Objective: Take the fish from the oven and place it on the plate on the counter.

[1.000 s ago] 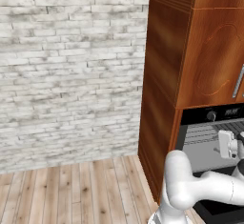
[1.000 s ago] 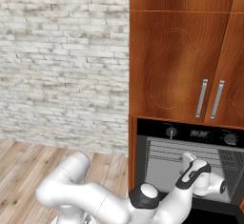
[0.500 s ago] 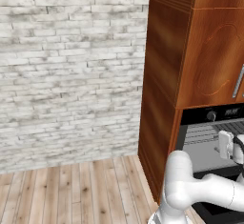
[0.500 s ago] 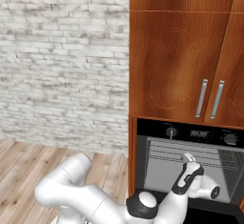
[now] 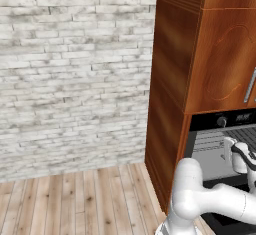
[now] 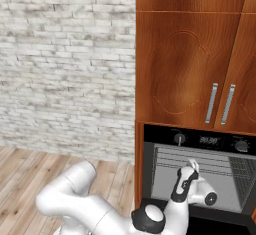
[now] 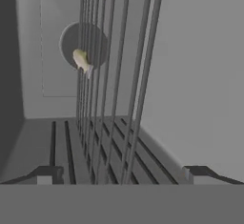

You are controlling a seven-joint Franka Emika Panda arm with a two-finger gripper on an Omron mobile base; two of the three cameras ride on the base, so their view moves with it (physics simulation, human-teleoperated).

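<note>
The oven point(image 6: 200, 141) stands open, its grey inside and wire racks point(image 7: 119, 75) showing. In the hand view, which is rolled sideways, the fish point(image 7: 82, 60) is a small pale sliver far back on a rack, in front of the round fan disc on the rear wall. My gripper point(image 7: 121, 175) is open, fingertips wide apart and nothing between them, at the oven's mouth and well short of the fish. In the right base view the gripper point(image 6: 190, 170) points into the oven cavity, and the gripper point(image 5: 232, 150) also shows at the left base view's right edge. The plate and counter are out of view.
Reddish-brown cabinets point(image 6: 185, 64) with metal handles rise above the oven, and a tall wood side panel point(image 5: 167, 104) flanks it. A white brick wall point(image 5: 75, 69) and wooden floor point(image 5: 85, 199) lie to the left. The dark control panel with knobs point(image 6: 180, 139) sits just above the opening.
In the right base view the hand has slid a little left along the oven opening and the elbow has sunk slightly. The fish has not moved; the gripper stays open.
</note>
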